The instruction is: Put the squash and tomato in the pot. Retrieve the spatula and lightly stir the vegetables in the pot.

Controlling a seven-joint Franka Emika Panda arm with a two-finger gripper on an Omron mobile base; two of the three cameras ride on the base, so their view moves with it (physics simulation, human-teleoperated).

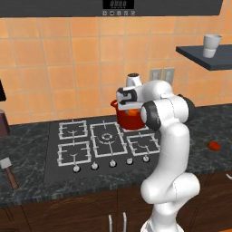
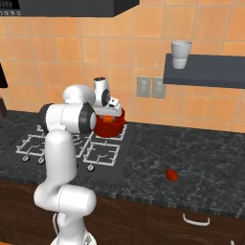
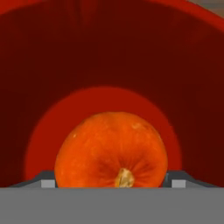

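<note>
The squash [image 3: 111,151], a small round orange lump with a pale stem stub, is sitting between the two dark finger tips of your gripper [image 3: 111,183] in the hand view, one tip showing at each side of it. You are looking at jaws standing wide, and whether the pads are pressing on the squash or standing just off it cannot be told. Behind the squash, the round bright red cooking pot [image 3: 109,57] with straight walls is surrounding it, its floor showing as a lighter red disc.

From the base views, you are seeing the gripper [image 1: 131,108] hanging over the pot [image 1: 130,119], which is standing at the back right of the black stovetop [image 1: 102,142], near the orange tiled wall. A bit of orange is showing at the pot's mouth under the hand.

The small round glossy red tomato [image 2: 172,175] is lying on the dark speckled counter [image 2: 201,162], well to the right of the stove with open counter around it. The spatula [image 1: 8,168], a squarish light-grey blade on a reddish-brown handle, is lying on the counter left of the stove, near its front edge.
</note>
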